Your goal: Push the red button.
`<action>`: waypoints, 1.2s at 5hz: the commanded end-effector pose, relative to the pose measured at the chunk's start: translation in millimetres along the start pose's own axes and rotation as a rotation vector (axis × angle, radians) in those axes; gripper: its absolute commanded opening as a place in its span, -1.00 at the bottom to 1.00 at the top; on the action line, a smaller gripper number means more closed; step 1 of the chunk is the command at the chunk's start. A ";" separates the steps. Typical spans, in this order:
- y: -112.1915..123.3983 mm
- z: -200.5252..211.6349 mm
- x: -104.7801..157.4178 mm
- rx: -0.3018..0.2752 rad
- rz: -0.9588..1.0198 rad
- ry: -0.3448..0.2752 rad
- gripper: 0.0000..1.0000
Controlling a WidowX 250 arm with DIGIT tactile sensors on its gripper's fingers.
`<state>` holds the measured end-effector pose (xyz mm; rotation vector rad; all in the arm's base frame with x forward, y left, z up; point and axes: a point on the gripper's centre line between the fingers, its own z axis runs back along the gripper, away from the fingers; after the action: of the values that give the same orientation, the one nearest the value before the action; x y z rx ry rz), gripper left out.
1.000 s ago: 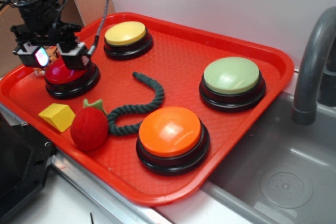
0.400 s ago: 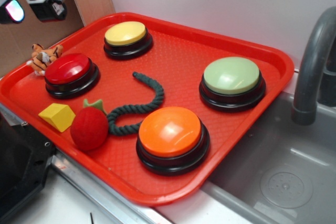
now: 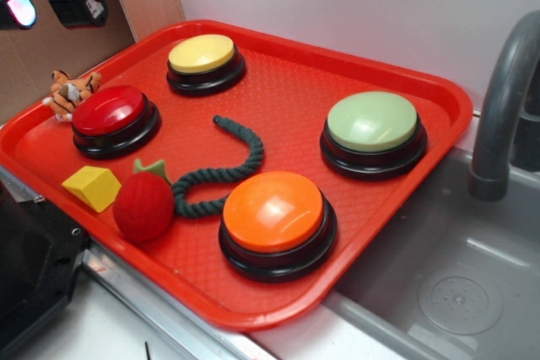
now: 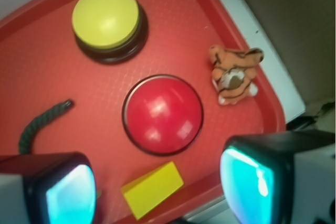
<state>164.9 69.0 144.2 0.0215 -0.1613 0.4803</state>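
Hovering above tray: one gripper, fingers spread, nothing held.
Four buttons counted; red button is found at left, beside one tiger toy.

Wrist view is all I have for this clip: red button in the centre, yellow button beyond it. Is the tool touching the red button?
Observer: No. In the exterior view the tool hangs high in the upper left, well clear of the red button.
Reviewer: Any other buttons on the tray?
Observer: Two more on the red tray: an orange button near the front edge and a pale green button on the right.
Reviewer: Where does the rope go?
Observer: The dark green rope curves in an S between the buttons and bends beside a red strawberry toy to end at the orange button.
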 end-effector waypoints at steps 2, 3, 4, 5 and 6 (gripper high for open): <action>11.1 -3.4 -1.3 0.005 0.012 -0.012 1.00; 11.8 -3.8 -1.1 0.006 0.016 -0.012 1.00; 11.9 -2.9 -0.4 0.004 0.016 -0.010 1.00; 11.5 -3.9 -0.4 0.007 0.015 -0.007 1.00; 10.2 -5.2 -0.6 0.014 0.010 -0.004 1.00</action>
<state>162.8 72.3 133.9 0.0216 -0.1426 0.4986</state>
